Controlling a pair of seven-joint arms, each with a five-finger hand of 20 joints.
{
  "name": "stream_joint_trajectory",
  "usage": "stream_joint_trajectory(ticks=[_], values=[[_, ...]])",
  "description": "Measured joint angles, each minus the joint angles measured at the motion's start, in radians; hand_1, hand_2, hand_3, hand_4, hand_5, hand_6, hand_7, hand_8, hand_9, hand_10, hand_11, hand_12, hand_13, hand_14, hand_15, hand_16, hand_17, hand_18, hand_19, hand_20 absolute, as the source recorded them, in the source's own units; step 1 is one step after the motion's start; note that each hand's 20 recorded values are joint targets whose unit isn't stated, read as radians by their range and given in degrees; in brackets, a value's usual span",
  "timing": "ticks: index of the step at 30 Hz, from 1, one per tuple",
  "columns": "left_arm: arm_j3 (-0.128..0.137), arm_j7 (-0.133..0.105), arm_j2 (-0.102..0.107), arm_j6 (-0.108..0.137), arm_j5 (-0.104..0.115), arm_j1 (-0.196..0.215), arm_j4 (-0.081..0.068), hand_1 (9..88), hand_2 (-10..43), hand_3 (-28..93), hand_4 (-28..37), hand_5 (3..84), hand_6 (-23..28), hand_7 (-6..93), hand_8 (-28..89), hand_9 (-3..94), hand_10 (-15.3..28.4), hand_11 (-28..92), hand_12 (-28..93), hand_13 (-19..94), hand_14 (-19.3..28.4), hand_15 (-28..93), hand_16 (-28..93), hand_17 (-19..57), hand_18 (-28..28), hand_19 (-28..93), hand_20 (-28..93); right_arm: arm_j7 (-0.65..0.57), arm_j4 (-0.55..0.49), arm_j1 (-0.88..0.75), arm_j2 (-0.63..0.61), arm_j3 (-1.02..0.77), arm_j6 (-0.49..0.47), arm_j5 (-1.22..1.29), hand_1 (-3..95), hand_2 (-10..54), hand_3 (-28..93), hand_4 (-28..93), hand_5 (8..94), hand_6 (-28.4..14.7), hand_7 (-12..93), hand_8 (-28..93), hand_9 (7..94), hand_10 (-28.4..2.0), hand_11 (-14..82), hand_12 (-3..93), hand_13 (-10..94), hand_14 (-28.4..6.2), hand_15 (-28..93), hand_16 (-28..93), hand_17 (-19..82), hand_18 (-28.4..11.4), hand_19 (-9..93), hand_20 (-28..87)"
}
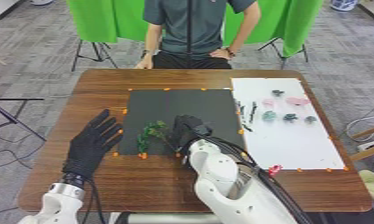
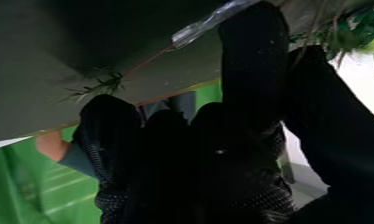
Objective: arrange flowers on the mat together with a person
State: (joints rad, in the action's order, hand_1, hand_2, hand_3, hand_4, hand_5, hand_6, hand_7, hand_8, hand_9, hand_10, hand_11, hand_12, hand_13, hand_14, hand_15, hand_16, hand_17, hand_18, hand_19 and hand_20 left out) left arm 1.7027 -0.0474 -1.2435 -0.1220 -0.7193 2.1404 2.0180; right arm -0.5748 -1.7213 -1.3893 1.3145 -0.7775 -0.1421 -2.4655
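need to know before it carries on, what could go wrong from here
The right hand is very close to the greenery on the black mat, so it might knock the arrangement out of place. The red flower shows right beside the right arm, which could brush it when moving.

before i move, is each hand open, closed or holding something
Left hand: open, empty.
Right hand: beside green sprigs over the black mat; closed; whether it's holding something can't be told.
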Motion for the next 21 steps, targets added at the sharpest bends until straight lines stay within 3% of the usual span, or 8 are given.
stream_joint_trajectory(ticks=[14,17,19,21], values=[[0.0,-0.002,0.0,0.001,0.0,0.0,0.0,28.4,-2.7,70,-25.9,29.3,1.7,23.1,-13,26.2,10.3,20,15,22,12.0,24,2,-10.0,20.3,43,10,-0.007,-0.01,0.005,-0.001,-0.014,0.004,-0.032,25.8,-7.7,83,-23,92.8,2.0,44,-8,93.7,-6.2,68.9,27.5,94,-4.7,84,24,55,-23.6,93,56],[0.0,-0.003,0.0,0.001,0.0,0.001,0.0,28.4,-2.6,70,-25.8,29.3,1.8,22.8,-12,26.1,10.4,20,15,22,12.2,24,2,-10.0,20.2,43,10,-0.012,-0.026,0.006,-0.004,-0.02,0.004,-0.029,21.6,-3.8,82,-23,92.2,1.6,43,-8,93.7,-6.6,67.0,28.1,94,-4.9,83,25,54,-23.9,93,55],[0.0,-0.006,-0.001,0.001,0.0,0.003,0.001,28.4,-2.6,70,-25.7,29.3,1.9,22.7,-12,26.1,10.4,19,15,22,12.2,23,2,-10.0,20.3,43,10,-0.012,-0.056,0.003,-0.01,-0.033,0.004,-0.015,20.1,-0.6,80,-22,91.5,0.9,39,-8,93.7,-7.3,61.7,28.3,93,-4.8,78,26,51,-24.0,93,50],[0.001,-0.01,-0.001,0.001,0.0,0.005,0.002,28.4,-2.5,70,-25.7,29.4,2.0,22.5,-12,25.8,10.6,19,15,22,12.3,23,2,-10.1,20.3,43,10,-0.01,-0.098,-0.006,-0.016,-0.06,0.008,0.02,20.5,3.9,77,-21,87.6,-0.9,32,-8,93.1,-9.1,48.0,30.0,90,-7.2,68,26,43,-24.3,92,38]])
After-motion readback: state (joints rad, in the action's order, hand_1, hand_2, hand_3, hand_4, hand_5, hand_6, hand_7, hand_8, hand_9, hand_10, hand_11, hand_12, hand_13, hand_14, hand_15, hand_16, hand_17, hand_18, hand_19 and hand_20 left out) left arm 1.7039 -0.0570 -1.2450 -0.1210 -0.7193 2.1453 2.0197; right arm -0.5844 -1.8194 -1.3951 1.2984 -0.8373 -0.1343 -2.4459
